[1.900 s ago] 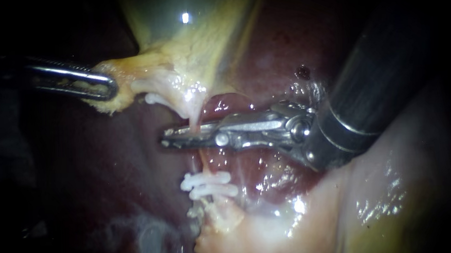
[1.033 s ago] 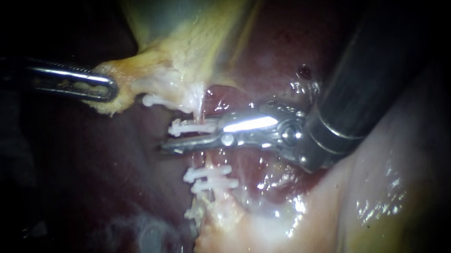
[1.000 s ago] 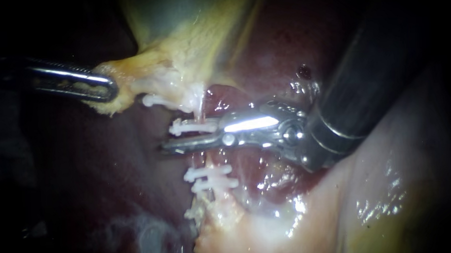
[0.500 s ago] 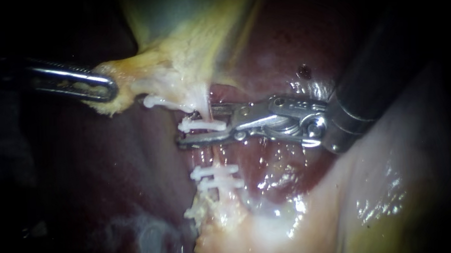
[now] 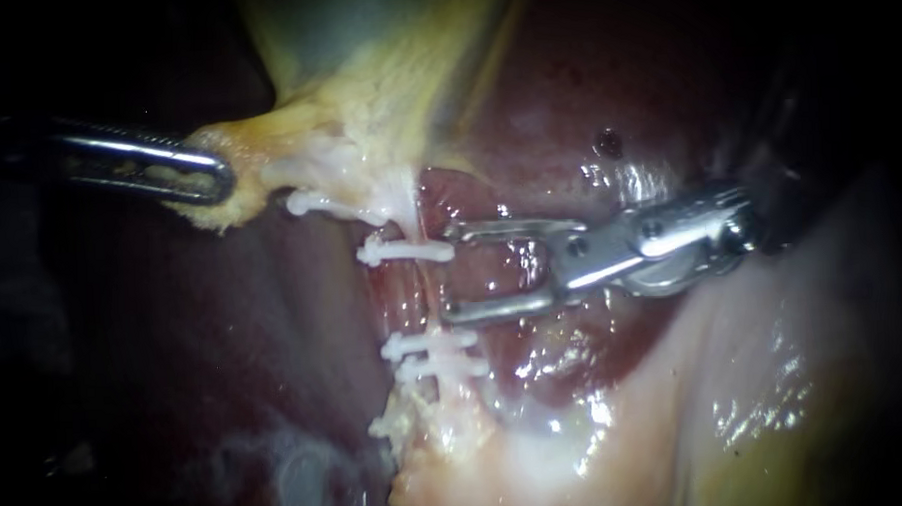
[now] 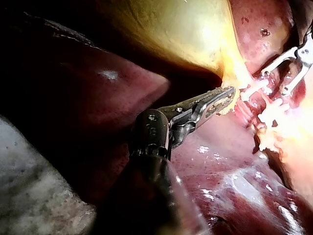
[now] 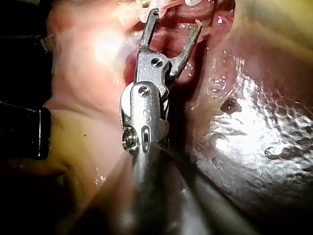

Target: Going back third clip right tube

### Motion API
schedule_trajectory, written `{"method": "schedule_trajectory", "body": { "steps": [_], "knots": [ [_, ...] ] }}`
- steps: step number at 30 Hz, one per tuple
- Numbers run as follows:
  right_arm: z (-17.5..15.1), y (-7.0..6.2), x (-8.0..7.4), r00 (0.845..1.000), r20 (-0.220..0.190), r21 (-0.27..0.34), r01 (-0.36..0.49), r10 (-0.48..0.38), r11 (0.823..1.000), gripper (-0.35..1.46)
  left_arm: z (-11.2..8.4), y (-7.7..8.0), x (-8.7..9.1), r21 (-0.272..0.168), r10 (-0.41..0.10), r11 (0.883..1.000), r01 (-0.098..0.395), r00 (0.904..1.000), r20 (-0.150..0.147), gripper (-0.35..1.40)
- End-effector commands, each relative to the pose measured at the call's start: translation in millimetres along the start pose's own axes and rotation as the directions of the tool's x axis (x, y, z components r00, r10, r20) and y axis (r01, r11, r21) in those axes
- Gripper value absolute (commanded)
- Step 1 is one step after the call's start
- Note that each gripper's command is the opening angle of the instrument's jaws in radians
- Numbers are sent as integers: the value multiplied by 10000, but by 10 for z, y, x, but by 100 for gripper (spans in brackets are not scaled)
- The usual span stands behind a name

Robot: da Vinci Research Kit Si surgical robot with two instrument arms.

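Nearest the endoscope, the right instrument (image 5: 448, 271) has its jaws spread wide and empty, their tips just beside the third clip (image 5: 406, 252) but apart from it, on the side away from the left instrument. That clip sits closed across the tube (image 5: 420, 296), so the clipping looks done. What remains, I judge, is only to draw the open jaws clear without catching the clip or tube. Further along the tube from the third clip, toward the pale tissue, lie two more clips (image 5: 429, 352) close together. On its other side, near the gallbladder (image 5: 365, 96), another clip (image 5: 319, 202) shows. Beyond the third clip, well apart from it, the left instrument (image 5: 223, 176) has its jaws closed on the yellow fringe of the gallbladder, holding it taut, with the liver (image 5: 566, 99) behind. The endoscope view alone shows all the clips in order along the tube. The right wrist view shows the bare inner faces of the open jaws, confirming nothing is loaded. The left wrist view shows the left jaws' tip biting the yellow tissue, with the open right jaws beyond the clips.
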Motion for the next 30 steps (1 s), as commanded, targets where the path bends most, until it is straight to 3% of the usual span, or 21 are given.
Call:
{"method": "schedule_trajectory", "body": {
  "steps": [1,8,17,30],
  "knots": [
    [-5,-1,1,10000,9,43,25,-25,10000,50,0,0,0,0,3,10000,-3,10000,2,-35],
    [-37,-5,7,9999,28,51,170,-170,9998,50,0,0,0,0,3,10000,-3,10000,2,-35],
    [-46,-7,6,9998,20,98,177,-177,9998,50,6,-3,-3,36,23,10000,-23,10000,-10,-35],
    [-45,-9,7,9999,17,100,124,-124,9999,50,59,-26,-24,210,187,9996,-186,9998,-46,-35]
  ]
}}
